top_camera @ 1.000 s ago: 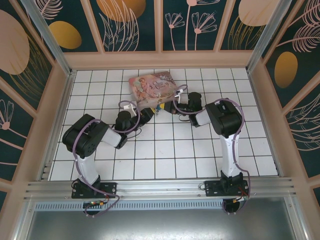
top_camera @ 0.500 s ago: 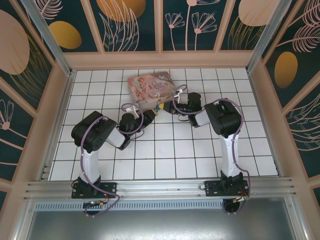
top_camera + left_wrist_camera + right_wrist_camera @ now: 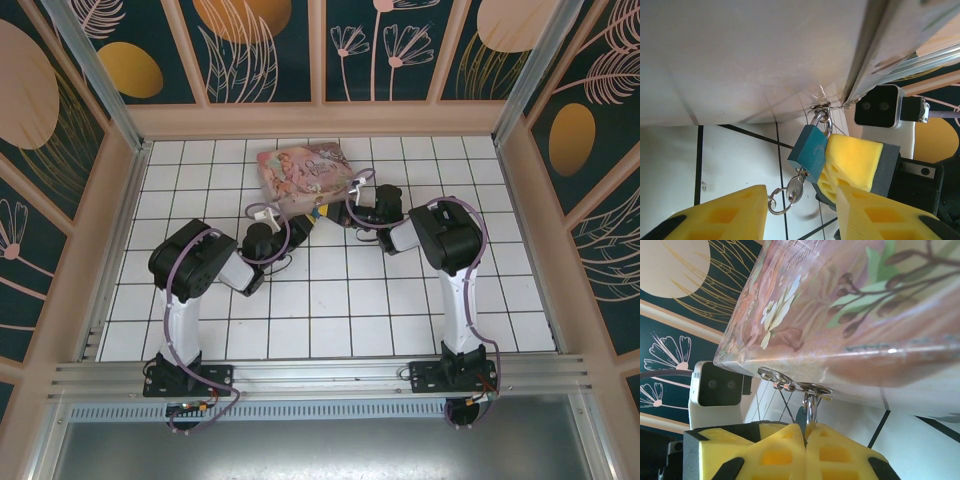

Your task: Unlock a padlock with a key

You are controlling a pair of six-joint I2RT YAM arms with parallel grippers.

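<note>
Top external view, left to right: what sits on the tiles? (Ana)

On the left, the left gripper (image 3: 298, 228) reaches up to the near edge of a pink floral tin box (image 3: 300, 170). The right gripper (image 3: 345, 211) meets that same edge from the other side. (Ben)

Where is the padlock? (Ana)

It hangs just under the box's near edge. In the left wrist view the blue padlock (image 3: 809, 151) dangles from a small metal clasp (image 3: 821, 106) on the box, with its silver shackle (image 3: 823, 120) looped through. (Ben)

And the key? (Ana)

The key (image 3: 796, 189) pokes out of the padlock's underside, further from the box than the lock body, with a wire key ring (image 3: 779, 202) hanging from it. It looks already seated in the keyhole. (Ben)

So how far along is the job? (Ana)

About halfway, I judge. The key seems to be in, but the shackle is closed and locked through the clasp. Gripping the key, turning it and freeing the shackle are left. (Ben)

What are the jaws doing? (Ana)

The left gripper's yellow pads (image 3: 722, 215) stand wide apart and hold nothing. The key and ring hang in the gap, closer to the box than the pads and touching neither. The right gripper's jaws are pressed together on the padlock, just below the clasp, steadying it. (Ben)
</note>
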